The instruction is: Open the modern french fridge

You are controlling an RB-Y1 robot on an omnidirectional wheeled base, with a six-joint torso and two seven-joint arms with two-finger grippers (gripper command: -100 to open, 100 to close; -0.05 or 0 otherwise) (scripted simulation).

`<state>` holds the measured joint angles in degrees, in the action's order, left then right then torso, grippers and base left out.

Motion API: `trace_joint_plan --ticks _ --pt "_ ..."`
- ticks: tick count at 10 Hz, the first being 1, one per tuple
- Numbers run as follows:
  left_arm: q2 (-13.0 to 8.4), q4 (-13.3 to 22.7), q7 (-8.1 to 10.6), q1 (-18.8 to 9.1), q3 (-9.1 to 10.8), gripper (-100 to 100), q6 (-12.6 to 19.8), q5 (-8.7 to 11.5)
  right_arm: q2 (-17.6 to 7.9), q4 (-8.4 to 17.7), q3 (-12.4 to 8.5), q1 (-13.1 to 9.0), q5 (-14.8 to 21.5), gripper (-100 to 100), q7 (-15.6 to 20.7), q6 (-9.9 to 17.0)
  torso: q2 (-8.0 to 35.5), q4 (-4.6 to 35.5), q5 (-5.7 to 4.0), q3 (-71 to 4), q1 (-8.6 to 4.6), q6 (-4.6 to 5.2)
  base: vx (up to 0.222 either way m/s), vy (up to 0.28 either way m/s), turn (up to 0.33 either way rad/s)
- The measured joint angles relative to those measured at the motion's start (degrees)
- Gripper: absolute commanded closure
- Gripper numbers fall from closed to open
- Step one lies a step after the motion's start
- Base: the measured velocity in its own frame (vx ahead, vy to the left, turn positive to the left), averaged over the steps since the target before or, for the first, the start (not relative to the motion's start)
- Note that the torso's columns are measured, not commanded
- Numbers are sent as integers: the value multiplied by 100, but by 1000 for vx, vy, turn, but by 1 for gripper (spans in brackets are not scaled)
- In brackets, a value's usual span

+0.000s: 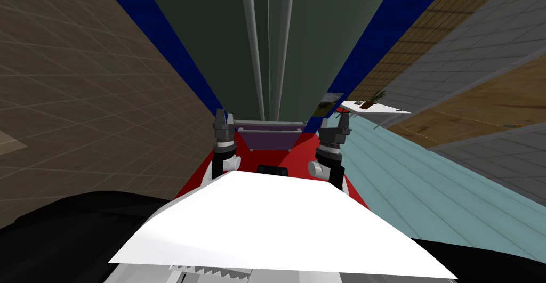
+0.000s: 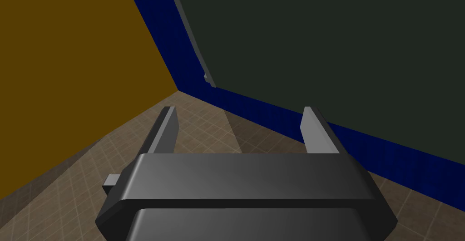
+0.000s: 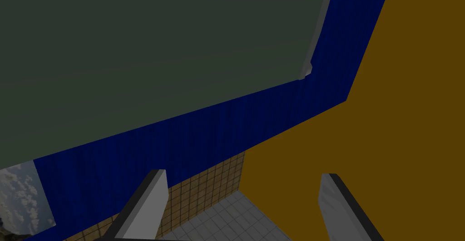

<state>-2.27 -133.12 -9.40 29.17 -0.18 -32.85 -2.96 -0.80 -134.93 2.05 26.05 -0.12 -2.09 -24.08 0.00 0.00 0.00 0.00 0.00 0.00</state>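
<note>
A tall, dark grey-green french fridge [image 1: 213,45] stands straight ahead with its doors shut. Its two pale vertical handles [image 1: 256,56] sit side by side at the fridge's middle seam. The left claw [image 1: 224,120] hovers low before the fridge's left door, fingers spread and empty. The right claw [image 1: 339,125] hovers before the right door, also spread and empty.

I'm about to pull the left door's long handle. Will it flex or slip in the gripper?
Probably rigid: the handle is a long, straight grey bar running up the dark door. Its smooth, thin look suggests the open left gripper could slide along it. The tall door likely swings heavily, not tips.
</note>
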Motion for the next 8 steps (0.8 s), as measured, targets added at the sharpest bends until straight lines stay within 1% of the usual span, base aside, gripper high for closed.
trace_joint_plan --ticks 1,2,8 --pt "0 0 0 0 0 0 0 0 0 0 0 0 0 0 0 0 232 235 0 -467 0 0 0 0 0" --pt "0 0 0 0 0 0 0 0 0 0 0 0 0 0 0 0 597 600 0 -1200 0 0 0 0 0" --pt "0 -2 0 0 0 0 0 0 0 -2 0 0 0 0 0 -1 3116 3114 0 -6227 0 0 0 0 0"
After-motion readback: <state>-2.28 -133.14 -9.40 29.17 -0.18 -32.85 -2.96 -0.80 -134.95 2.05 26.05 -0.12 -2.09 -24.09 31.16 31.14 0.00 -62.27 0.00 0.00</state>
